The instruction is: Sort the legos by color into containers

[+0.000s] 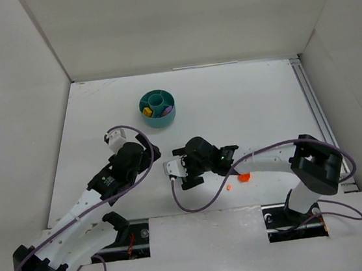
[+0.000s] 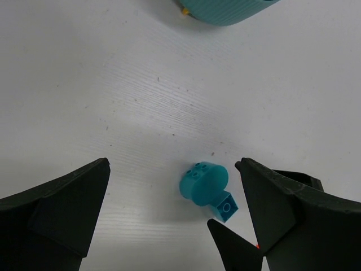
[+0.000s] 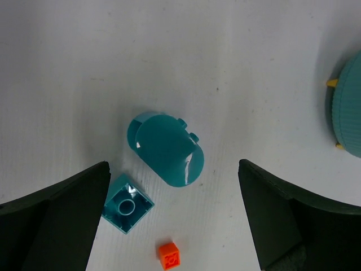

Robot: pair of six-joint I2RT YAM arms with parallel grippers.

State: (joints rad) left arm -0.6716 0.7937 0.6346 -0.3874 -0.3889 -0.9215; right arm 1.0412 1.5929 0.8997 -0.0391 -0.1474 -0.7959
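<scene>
While left gripper (image 2: 173, 162) and right gripper (image 3: 173, 164) both hang released over one teal brick (image 3: 166, 149), mid-frame in each wrist view, they may clash. Closing could also shove the small cube (image 3: 127, 210) beside it; dish (image 1: 160, 121) sits upper centre overhead.

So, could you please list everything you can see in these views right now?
dish: one, teal, round with compartments, far middle of the table
legos in dish: yellow and purple, count unclear
rounded lego: one, teal, on the table ahead of both tools
square lego: one, teal, right beside the rounded one
cube lego: one, orange, near the square one
table: one, white
left tool: one, black, open, empty
right tool: one, black, open, empty
</scene>
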